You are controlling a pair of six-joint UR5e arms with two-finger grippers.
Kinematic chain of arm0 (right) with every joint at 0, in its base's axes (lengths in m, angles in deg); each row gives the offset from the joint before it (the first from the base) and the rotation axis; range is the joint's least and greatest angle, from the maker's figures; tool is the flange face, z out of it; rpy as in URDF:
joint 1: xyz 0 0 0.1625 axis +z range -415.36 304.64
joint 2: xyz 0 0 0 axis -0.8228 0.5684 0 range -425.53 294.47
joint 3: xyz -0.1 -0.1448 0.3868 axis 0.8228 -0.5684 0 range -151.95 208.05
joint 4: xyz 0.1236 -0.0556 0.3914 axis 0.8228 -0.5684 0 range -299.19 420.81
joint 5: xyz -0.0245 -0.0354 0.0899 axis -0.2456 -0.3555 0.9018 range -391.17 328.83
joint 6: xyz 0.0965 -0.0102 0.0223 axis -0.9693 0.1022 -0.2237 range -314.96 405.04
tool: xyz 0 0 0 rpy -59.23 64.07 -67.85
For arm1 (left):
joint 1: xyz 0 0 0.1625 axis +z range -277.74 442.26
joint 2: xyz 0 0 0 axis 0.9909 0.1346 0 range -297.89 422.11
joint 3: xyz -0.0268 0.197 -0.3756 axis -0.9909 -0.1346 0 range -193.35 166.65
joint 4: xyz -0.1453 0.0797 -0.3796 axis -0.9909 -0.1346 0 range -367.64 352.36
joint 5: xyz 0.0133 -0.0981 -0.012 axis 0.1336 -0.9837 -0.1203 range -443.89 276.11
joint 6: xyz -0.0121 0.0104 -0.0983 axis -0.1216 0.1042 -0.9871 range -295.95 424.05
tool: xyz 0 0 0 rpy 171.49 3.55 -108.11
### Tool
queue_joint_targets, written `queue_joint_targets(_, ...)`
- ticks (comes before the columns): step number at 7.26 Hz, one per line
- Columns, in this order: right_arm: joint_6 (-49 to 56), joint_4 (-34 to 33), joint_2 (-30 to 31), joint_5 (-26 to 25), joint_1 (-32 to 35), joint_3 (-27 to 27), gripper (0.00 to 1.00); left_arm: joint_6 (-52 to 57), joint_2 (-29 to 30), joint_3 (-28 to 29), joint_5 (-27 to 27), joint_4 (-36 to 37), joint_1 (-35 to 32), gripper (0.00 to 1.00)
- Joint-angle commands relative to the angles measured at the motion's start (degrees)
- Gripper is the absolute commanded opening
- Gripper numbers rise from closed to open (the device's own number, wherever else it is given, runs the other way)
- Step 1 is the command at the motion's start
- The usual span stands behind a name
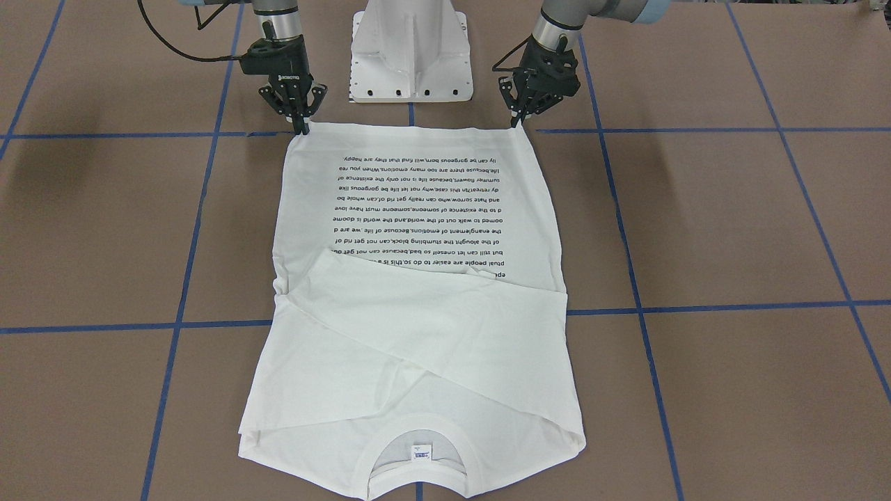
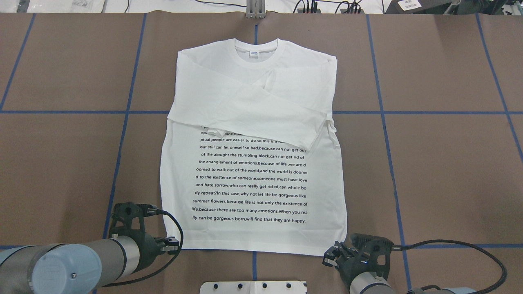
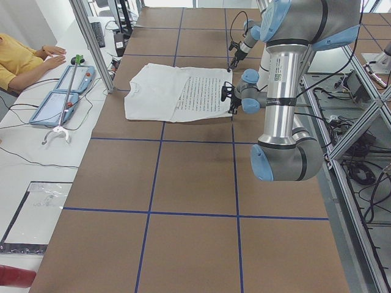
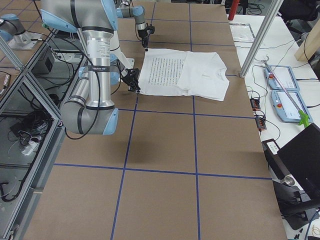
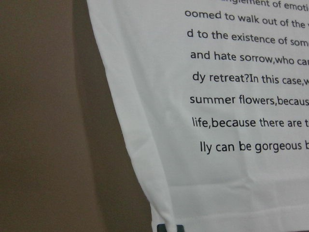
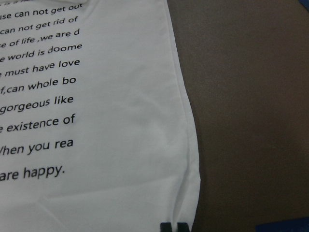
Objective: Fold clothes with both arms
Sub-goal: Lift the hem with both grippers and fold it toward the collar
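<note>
Left hand (image 2: 175, 245) clenches the 7 o'clock hem corner and right hand (image 2: 329, 259) is closing on the 5 o'clock hem corner of the white long-sleeved cotton shirt (image 2: 253, 183), seemingly to fold the hem toward the ribbed collar (image 2: 256, 64).

White printed shirt (image 5: 159, 145) on brown table (image 5: 48, 121)

White long-sleeved shirt (image 1: 418, 334) lay flat, black print facing up, both sleeves folded across the chest, ribbed collar (image 1: 418, 426) at the end far from the robot. Left gripper (image 1: 516, 124) pinched a hem corner, fingertips closed on the cloth; right gripper was still closing on the other hem corner.
</note>
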Motion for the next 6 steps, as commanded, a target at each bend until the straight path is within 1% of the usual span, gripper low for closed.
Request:
queue_joint_targets(1, -0.1, -0.1, 0.1, 0.1, 0.1, 0.6, 0.00, 0.0, 0.0, 0.0, 0.0, 0.0, 0.0, 0.00)
queue_joint_targets(2, -0.1, -0.6, 0.3, 0.5, 0.3, 1.9, 0.00, 0.0, 0.0, -0.1, 0.0, 0.0, 0.0, 0.00)
queue_joint_targets(3, 0.0, -8.4, 0.8, 2.3, 0.4, 8.3, 0.00, 0.3, 0.0, -2.1, -0.2, 0.2, 0.0, 0.00)
queue_joint_targets(4, 0.0, -19.6, 0.5, 7.8, 1.6, 17.9, 0.00, 0.4, -0.3, -5.7, -2.9, 1.2, -0.7, 0.00)
queue_joint_targets(5, 0.0, -29.5, 0.2, 11.0, 1.7, 27.7, 0.00, 1.0, -0.7, -11.8, -5.8, 5.4, -2.0, 0.00)
queue_joint_targets(6, 0.0, -37.4, -0.6, 14.6, 2.9, 35.4, 0.00, 1.9, -0.1, -20.3, -7.9, 13.7, -2.5, 0.00)
